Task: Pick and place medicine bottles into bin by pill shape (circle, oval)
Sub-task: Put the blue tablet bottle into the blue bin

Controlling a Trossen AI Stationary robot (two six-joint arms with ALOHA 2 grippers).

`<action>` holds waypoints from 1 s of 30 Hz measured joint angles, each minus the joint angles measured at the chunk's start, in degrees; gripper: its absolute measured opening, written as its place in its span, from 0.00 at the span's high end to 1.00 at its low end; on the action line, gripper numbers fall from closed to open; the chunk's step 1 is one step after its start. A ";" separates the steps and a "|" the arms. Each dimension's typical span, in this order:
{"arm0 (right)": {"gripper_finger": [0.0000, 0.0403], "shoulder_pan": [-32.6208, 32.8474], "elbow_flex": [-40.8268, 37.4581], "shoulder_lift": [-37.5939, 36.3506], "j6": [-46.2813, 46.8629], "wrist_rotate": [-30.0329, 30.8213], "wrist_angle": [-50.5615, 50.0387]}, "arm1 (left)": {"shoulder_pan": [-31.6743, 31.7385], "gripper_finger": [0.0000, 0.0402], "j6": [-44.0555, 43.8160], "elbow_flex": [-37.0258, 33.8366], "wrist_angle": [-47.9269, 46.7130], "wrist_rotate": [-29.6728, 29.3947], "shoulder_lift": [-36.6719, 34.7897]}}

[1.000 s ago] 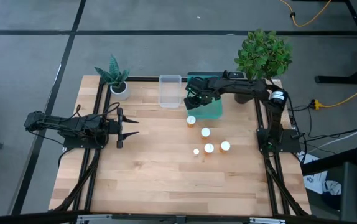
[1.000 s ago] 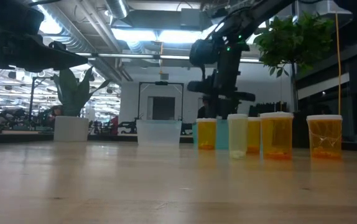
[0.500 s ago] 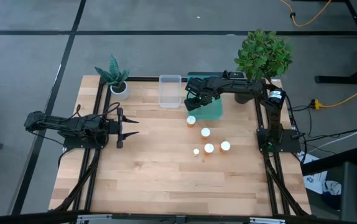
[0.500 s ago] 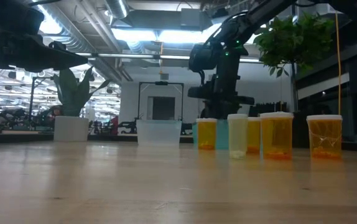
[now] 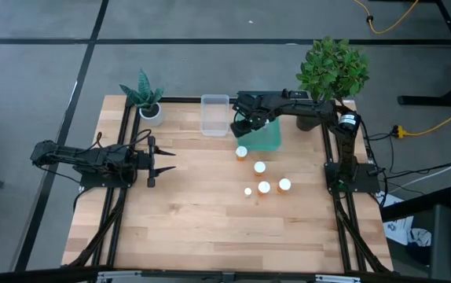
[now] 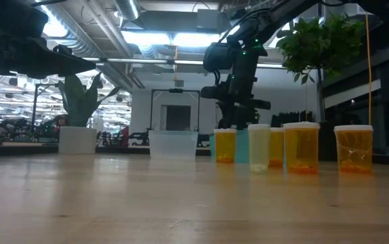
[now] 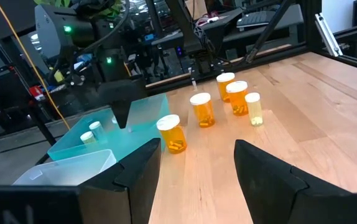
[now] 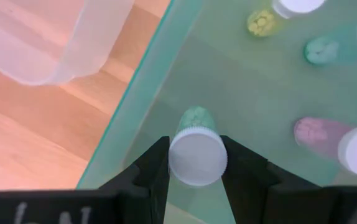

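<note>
Five white-capped medicine bottles point(image 5: 259, 167) are standing mid-table; the left gripper point(image 5: 165, 161) is waiting beside them, fingers slightly parted, gripping nothing. Farther back, the right gripper point(image 8: 196, 163) is clamping a small pale white-capped bottle point(image 8: 196, 154) over the translucent teal-green bin point(image 8: 166, 93)

Teal bin point(image 6: 240, 146) mostly hidden behind orange bottles point(image 6: 301, 148) in low view.

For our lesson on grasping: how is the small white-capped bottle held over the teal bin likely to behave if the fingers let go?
The small bottle is round, so on landing sideways in the teal bin it would probably roll. It looks like light, stiff plastic, unlikely to break. Its smooth cap may slip between the right gripper fingers.
</note>
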 joint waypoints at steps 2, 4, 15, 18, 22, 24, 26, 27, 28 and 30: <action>0.68 0.02 0.01 0.00 -2.36 0.00 -0.13 | 0.01 0.51 0.00 0.00 0.00 0.00 0.00; 0.68 0.12 0.01 0.00 -2.91 -0.04 -0.41 | 0.01 0.51 0.00 0.00 0.00 -0.01 0.01; 0.66 0.46 0.01 0.00 2.10 -2.62 -2.41 | 0.01 0.51 0.00 0.00 0.00 0.01 0.01; 0.60 0.68 0.01 0.00 2.06 -2.59 -2.16 | 0.01 0.51 0.00 -0.02 0.00 -0.01 0.01; 0.50 0.70 0.01 0.00 2.03 -2.57 -2.04 | 0.00 0.51 0.00 -0.01 0.00 0.00 0.00; 0.46 0.70 0.01 0.00 2.01 -2.54 -2.04 | -0.01 0.51 0.00 0.00 0.00 0.00 0.01; 0.43 0.70 0.01 0.00 1.97 -2.13 -2.04 | -0.01 0.51 0.00 0.00 0.00 -0.01 0.01; 0.42 0.70 0.01 0.00 1.95 -1.99 -2.04 | -0.01 0.51 0.00 0.00 0.00 0.01 0.01; 0.41 0.70 0.01 0.00 1.93 -1.98 -2.00 | -0.01 0.51 0.00 0.00 0.00 0.00 0.00; 0.41 0.70 0.01 0.00 1.93 -1.98 -1.44 | 0.00 0.51 0.00 0.00 0.01 0.00 0.00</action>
